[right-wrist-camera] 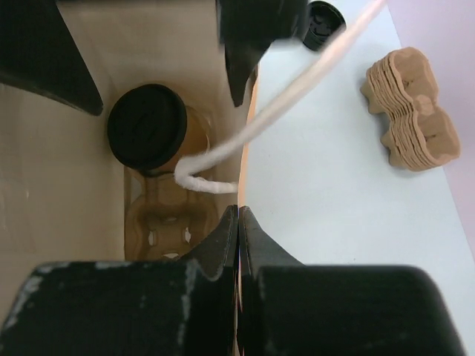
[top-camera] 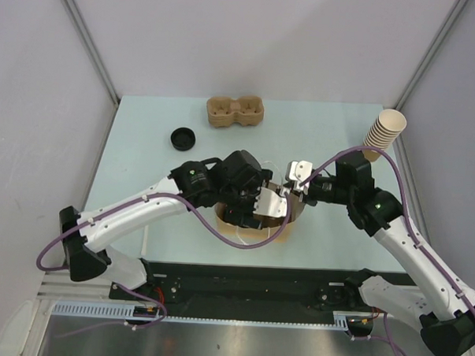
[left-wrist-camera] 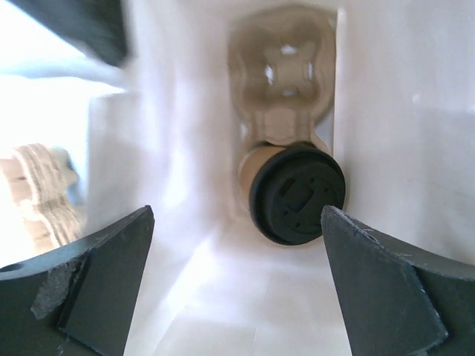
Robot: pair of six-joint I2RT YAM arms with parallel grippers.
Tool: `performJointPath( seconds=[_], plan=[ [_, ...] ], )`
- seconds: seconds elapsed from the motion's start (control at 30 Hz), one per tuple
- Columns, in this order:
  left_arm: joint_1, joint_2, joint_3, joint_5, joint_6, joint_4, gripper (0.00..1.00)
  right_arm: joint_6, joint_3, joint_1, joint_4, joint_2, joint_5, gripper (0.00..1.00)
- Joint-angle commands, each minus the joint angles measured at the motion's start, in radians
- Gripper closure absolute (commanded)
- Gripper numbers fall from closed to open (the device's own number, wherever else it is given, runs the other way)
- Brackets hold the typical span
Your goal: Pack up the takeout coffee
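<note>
Takeout coffee (right-wrist-camera: pixel 147 127) sits lidded in the bagged tray (right-wrist-camera: pixel 159 219); your left tool (left-wrist-camera: pixel 237 211) gapes, right tool (right-wrist-camera: pixel 237 215) clamps the bag (right-wrist-camera: pixel 74 185); release apparently remains.

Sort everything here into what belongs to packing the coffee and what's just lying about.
Job: cup, its black lid, tray under it, paper bag.
Lying about: spare lid, stack of trays, stack of cups.

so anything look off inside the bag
Nothing spilled: the lidded cup sits in the tray at the bottom of the bag. Only the bag's white handle droops into the opening beside the cup.
</note>
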Motion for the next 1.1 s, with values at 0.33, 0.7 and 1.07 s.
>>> performJointPath(
  seconds=[0.33, 0.7, 1.07],
  plan=[
    [0.021, -0.138, 0.162, -0.013, -0.178, 0.054, 0.0, -0.039, 0.034, -0.034, -0.017, 0.029, -0.029, 1.0],
    [0.24, -0.129, 0.366, -0.036, -0.564, 0.046, 0.01, -0.009, 0.034, -0.032, 0.005, 0.039, -0.013, 1.0],
    [1.016, -0.06, 0.134, 0.19, -0.804, -0.116, 0.02, 0.088, 0.034, -0.034, 0.061, 0.016, 0.051, 0.51]
  ],
)
